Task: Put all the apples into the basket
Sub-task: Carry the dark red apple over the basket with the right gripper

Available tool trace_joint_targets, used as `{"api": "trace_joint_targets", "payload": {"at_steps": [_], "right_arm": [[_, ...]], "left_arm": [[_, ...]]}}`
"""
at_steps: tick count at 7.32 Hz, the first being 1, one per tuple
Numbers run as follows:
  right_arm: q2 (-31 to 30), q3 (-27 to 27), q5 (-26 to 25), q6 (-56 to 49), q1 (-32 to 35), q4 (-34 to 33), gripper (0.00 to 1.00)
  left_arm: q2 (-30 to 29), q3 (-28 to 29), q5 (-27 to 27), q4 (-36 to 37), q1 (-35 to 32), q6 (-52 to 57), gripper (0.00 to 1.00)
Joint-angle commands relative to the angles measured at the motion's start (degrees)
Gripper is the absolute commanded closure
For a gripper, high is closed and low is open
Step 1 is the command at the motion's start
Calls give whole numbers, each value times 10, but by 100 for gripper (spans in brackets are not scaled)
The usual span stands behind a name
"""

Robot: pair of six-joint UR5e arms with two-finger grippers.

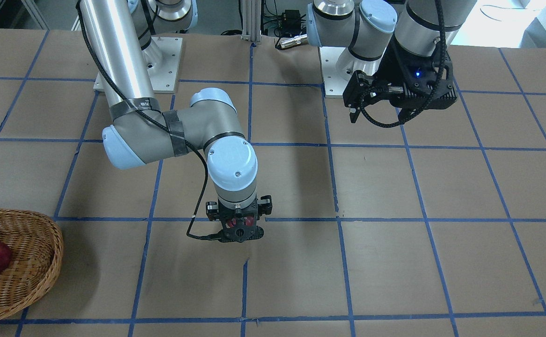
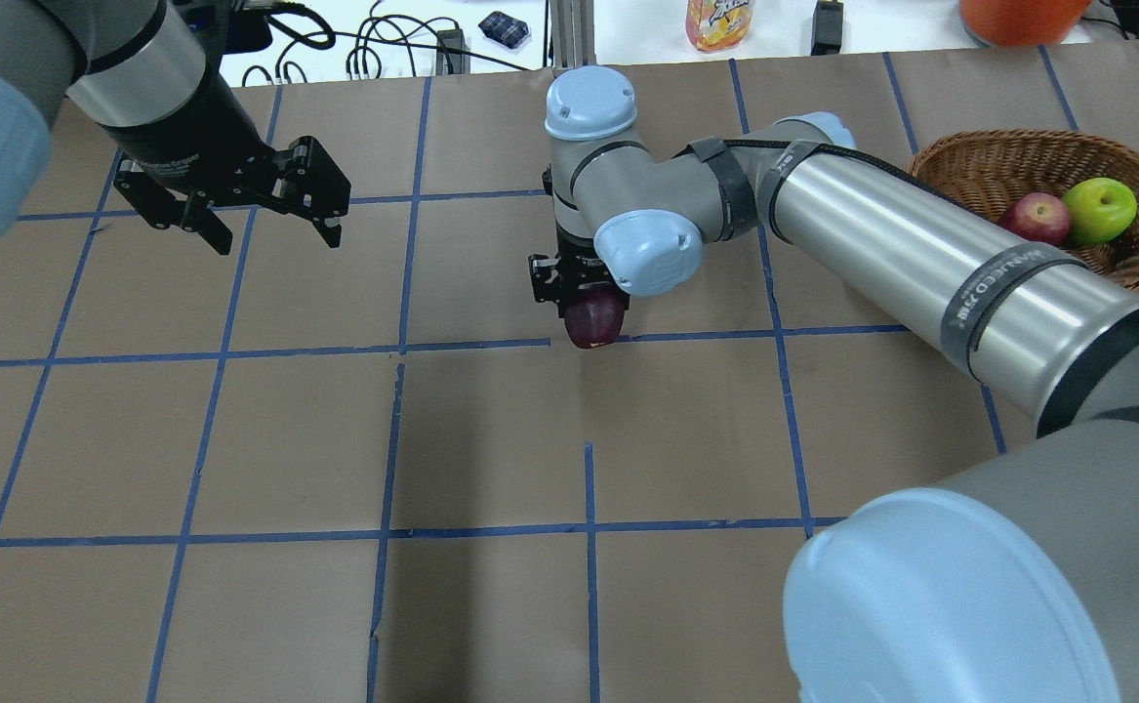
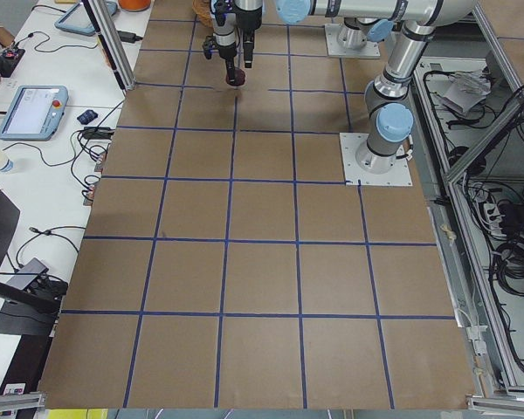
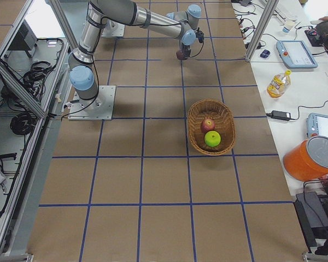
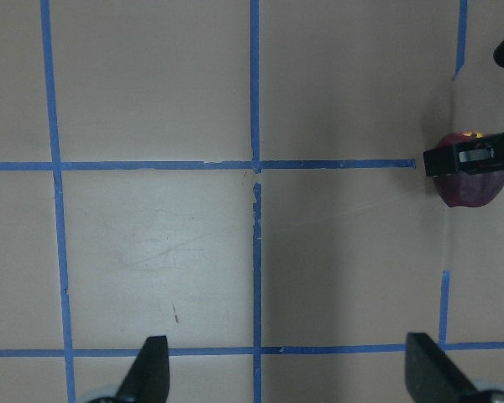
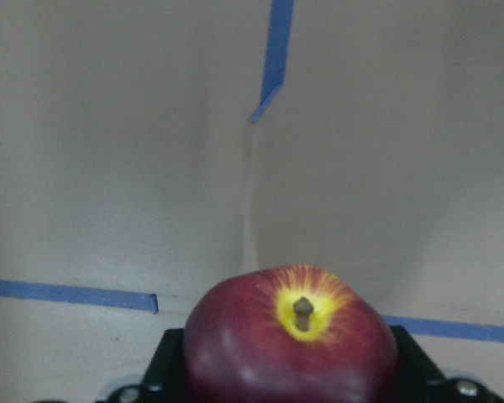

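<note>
My right gripper (image 2: 584, 293) is shut on the dark maroon apple (image 2: 593, 320) and holds it low over the middle of the table; I cannot tell whether the apple touches the table. The right wrist view shows this apple (image 6: 290, 336) stem up with its yellow patch, between the jaws. The wicker basket (image 2: 1018, 156) stands at the far right with the red apple (image 2: 1036, 217) and the yellow-green apple (image 2: 1100, 209) in it. My left gripper (image 2: 266, 229) is open and empty, high over the left of the table. Its wrist view shows the held apple (image 5: 470, 180) at the right edge.
The table is brown board with a blue tape grid (image 2: 398, 347). Both arm bases (image 1: 137, 70) stand at the robot's edge. A juice bottle (image 2: 718, 21) and an orange container (image 2: 1018, 15) sit on the side bench beyond the far edge, with cables.
</note>
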Motion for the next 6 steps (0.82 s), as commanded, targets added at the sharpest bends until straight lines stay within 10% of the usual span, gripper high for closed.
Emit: {"api": "trace_joint_targets", "payload": {"at_steps": [1, 3, 6], "right_arm": [[-80, -5, -3, -19, -93, 108, 100], [-129, -5, -18, -145, -253, 163, 100], [-60, -6, -66, -291, -389, 72, 100]], "left_arm": [[1, 0, -1, 1, 0, 0, 0], [2, -1, -1, 0, 1, 0, 0], [1, -1, -1, 1, 0, 0, 0]]}}
